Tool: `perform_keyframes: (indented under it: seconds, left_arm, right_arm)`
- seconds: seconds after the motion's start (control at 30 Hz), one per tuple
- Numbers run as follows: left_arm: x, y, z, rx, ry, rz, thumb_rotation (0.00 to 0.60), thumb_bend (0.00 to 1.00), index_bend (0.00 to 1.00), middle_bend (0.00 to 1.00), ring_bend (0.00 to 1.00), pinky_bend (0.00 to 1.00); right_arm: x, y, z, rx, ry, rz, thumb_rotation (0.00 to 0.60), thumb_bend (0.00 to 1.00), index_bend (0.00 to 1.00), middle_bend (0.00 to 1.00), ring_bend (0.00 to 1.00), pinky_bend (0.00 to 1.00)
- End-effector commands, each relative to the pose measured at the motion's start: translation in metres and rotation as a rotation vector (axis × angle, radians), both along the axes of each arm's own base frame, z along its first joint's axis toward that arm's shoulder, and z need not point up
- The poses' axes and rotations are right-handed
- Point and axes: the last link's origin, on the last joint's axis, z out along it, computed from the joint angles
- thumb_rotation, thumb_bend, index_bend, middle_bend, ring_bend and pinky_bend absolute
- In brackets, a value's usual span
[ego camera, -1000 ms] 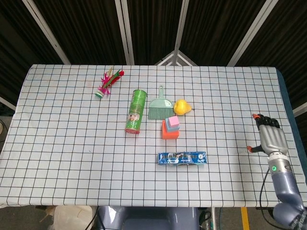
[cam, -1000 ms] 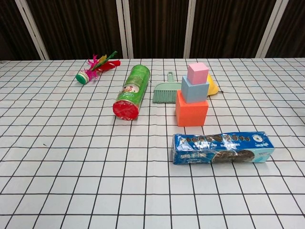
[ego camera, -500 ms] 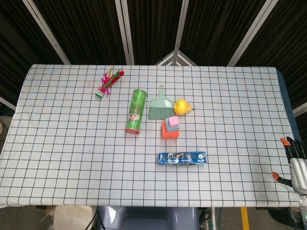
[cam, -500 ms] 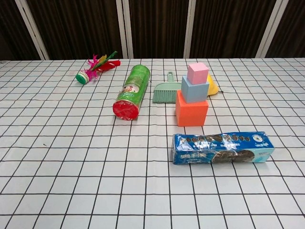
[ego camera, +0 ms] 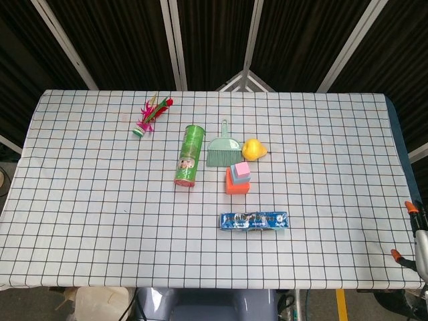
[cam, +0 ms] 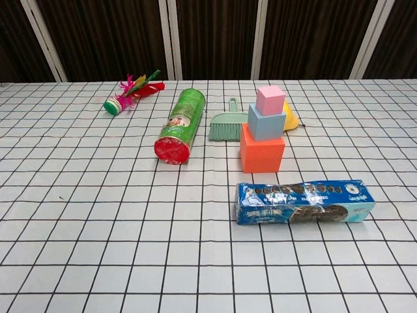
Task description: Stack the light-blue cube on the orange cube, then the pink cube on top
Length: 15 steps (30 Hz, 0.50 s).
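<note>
The orange cube (cam: 262,151) stands mid-table with the light-blue cube (cam: 266,122) on it and the pink cube (cam: 270,100) on top, slightly turned. From the head view the same stack shows as orange cube (ego camera: 235,187), light-blue cube (ego camera: 237,179) and pink cube (ego camera: 241,170). My right hand (ego camera: 416,231) shows only as a sliver at the table's far right edge, far from the stack, its orange-tipped fingers apart and holding nothing. My left hand appears in neither view.
A green can (ego camera: 190,154) lies left of the stack. A teal dustpan brush (ego camera: 220,146) and a yellow object (ego camera: 253,148) lie behind it. A blue cookie pack (cam: 303,201) lies in front. A feathered shuttlecock (ego camera: 148,117) is at the back left.
My right hand has drawn back toward the near right corner and off the table's edge, now almost out of frame. The three-cube stack has not moved.
</note>
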Motion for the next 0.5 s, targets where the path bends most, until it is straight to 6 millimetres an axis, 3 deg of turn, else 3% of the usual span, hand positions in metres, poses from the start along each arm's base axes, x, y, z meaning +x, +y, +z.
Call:
perform_keyframes:
  seconds: [0.03, 0.5]
  left_arm:
    - [0.0007, 0.0012, -0.002, -0.01, 0.001, 0.0, 0.6, 0.16, 0.11, 0.0, 0.0, 0.0]
    - [0.0022, 0.0089, -0.0079, -0.03, 0.033, 0.014, 0.6, 0.16, 0.11, 0.0, 0.0, 0.0]
  right_arm:
    - [-0.0023, 0.0008, 0.0047, -0.019, -0.003, 0.009, 0.6, 0.24, 0.0, 0.08, 0.0, 0.01]
    - [-0.0051, 0.0013, 0.0093, -0.052, -0.047, 0.044, 0.6, 0.24, 0.0, 0.08, 0.0, 0.01]
